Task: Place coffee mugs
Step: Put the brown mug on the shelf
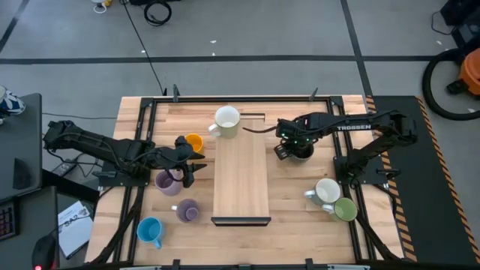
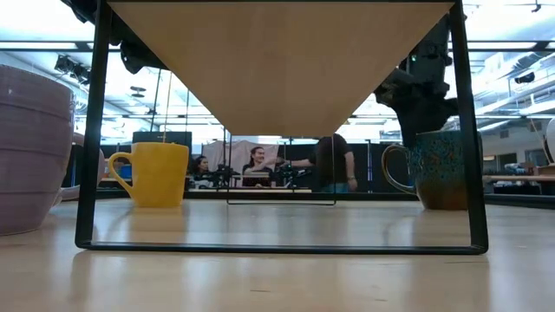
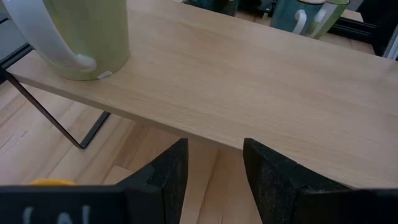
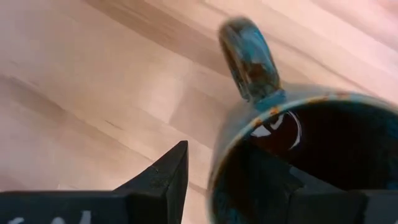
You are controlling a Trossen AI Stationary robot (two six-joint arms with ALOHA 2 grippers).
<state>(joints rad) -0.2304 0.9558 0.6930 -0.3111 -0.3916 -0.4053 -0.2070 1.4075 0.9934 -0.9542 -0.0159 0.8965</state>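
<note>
Eight mugs show in the high view, spread around a raised wooden shelf point(image 1: 241, 178) that runs down the middle of the table point(image 1: 300, 210). One white mug point(image 1: 226, 120) already stands on the shelf, at its twelve o'clock end. A dark mug point(image 4: 298, 155) with a blue-speckled glaze sits on the table at the shelf's two o'clock side, and the right gripper point(image 1: 289, 146) has one finger inside it and one outside, still open around its rim, with the handle pointing away from the wrist. In the low view this mug point(image 2: 434, 169) rests on the table surface.

A second white mug point(image 1: 326, 190) and a green mug point(image 1: 345, 209) stand touching each other at the shelf's four o'clock side. On the opposite side, an orange mug point(image 1: 193, 142) sits at ten o'clock, with the left gripper point(image 1: 189, 174) just beside it, its fingers point(image 3: 168, 180) parted and holding nothing. Two lavender mugs point(image 1: 166, 181) point(image 1: 187, 211) stand at about eight o'clock, and a light blue mug point(image 1: 149, 230) lies farther out at seven o'clock.

People point(image 2: 260, 165) sit in the room behind the table.
</note>
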